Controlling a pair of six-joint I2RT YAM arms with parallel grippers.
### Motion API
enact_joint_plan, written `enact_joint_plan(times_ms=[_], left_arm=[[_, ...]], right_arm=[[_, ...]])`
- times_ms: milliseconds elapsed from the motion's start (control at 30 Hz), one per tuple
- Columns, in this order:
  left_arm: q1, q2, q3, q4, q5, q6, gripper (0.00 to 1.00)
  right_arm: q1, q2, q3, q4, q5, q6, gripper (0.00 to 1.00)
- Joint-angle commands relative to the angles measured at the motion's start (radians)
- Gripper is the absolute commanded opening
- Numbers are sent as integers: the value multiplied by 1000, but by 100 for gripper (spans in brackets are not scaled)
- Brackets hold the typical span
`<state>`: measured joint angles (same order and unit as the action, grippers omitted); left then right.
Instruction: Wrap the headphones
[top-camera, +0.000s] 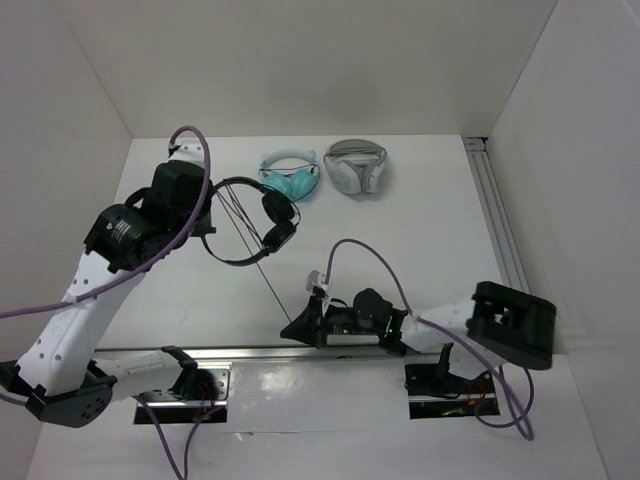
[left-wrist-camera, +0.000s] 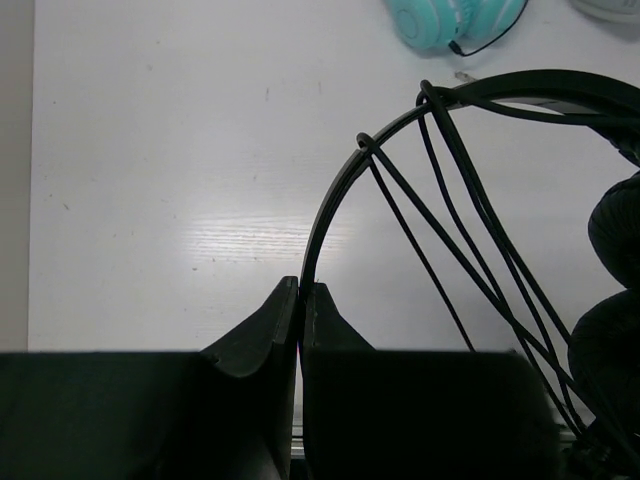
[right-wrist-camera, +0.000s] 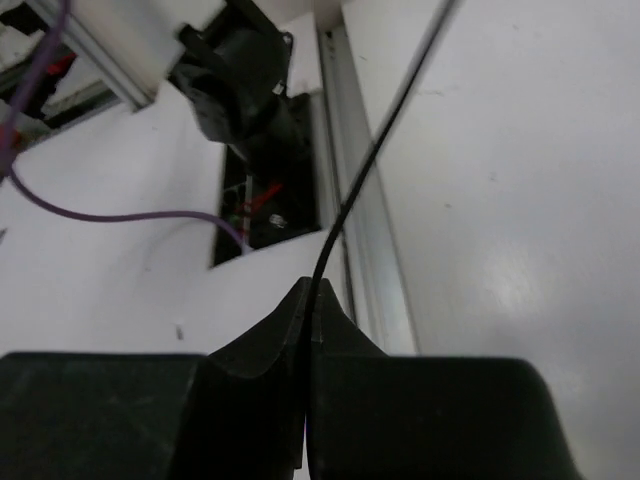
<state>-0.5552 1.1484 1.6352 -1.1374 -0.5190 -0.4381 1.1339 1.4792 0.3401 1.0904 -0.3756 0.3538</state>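
The black headphones (top-camera: 275, 222) hang in the air left of centre, with the thin headband (left-wrist-camera: 336, 196) arching up from my left fingers and two round earpads (left-wrist-camera: 615, 300) at the right. My left gripper (left-wrist-camera: 300, 290) is shut on the headband (top-camera: 212, 240). Several turns of the thin black cable (left-wrist-camera: 450, 230) cross the headband. The cable (top-camera: 262, 268) runs taut from the headphones down to my right gripper (top-camera: 292, 328), which is shut on it (right-wrist-camera: 308, 290) near the table's front rail.
Teal headphones (top-camera: 293, 176) and bulkier white-grey headphones (top-camera: 356, 166) lie at the back of the table. A metal rail (top-camera: 250, 352) runs along the front edge, another (top-camera: 497, 220) along the right wall. Purple robot cables (top-camera: 360, 250) loop above the arms.
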Motion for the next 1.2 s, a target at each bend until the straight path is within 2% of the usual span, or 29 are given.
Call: enact_joint_plan(times_ms=[0, 33, 100, 233, 367, 567, 700, 1000, 1100, 1167], left_arm=[[32, 8, -81, 159, -49, 50, 0], [49, 17, -106, 172, -49, 50, 0], [64, 17, -173, 214, -20, 73, 0], [74, 17, -263, 235, 16, 82, 0], [31, -4, -354, 245, 57, 95, 0], [-69, -13, -420, 232, 128, 113, 0], [-159, 13, -440, 222, 183, 113, 0], [-334, -10, -477, 231, 230, 133, 0], [-397, -21, -477, 208, 240, 133, 0], [-446, -30, -466, 199, 249, 133, 0]], right_arm=[[148, -183, -21, -227, 240, -94, 0], [183, -222, -9, -278, 350, -114, 0], [266, -316, 23, -439, 444, -165, 0], [329, -393, 123, -653, 608, -222, 0], [365, -402, 230, -826, 797, -262, 0], [385, -431, 362, -1023, 937, -363, 0], [385, -441, 476, -1090, 1010, -440, 0], [385, -408, 579, -1187, 1133, -535, 0], [385, -408, 579, -1151, 1190, -576, 9], [365, -418, 524, -1095, 1204, -604, 10]])
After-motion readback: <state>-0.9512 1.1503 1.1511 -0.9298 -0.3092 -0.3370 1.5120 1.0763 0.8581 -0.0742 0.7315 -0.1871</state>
